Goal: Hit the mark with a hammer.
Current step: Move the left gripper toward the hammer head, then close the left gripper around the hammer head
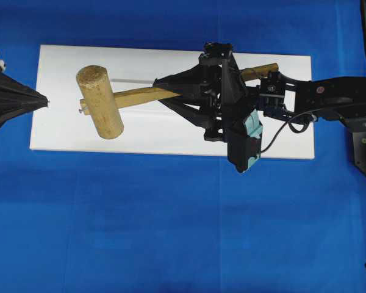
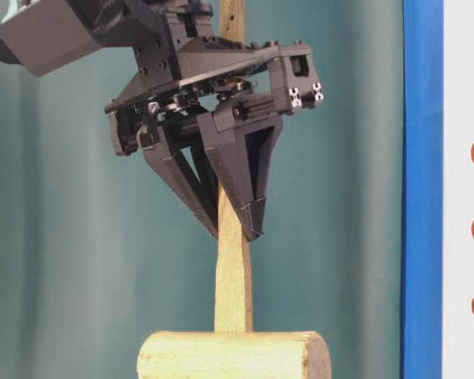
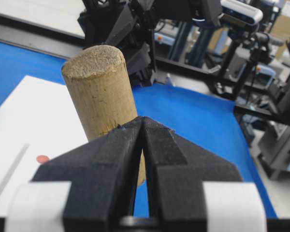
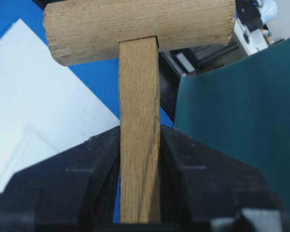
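— Fingers of the right gripper?
— Clamped on the hammer handle, head raised over the white board.
— Left gripper?
— Pressed together, empty, just beside the head.

The hammer and the right end effector clamped on its handle span the white board from its right edge past the middle. The closed left end effector sits at the board's left edge. The board's near strip and the blue surface below lie open.
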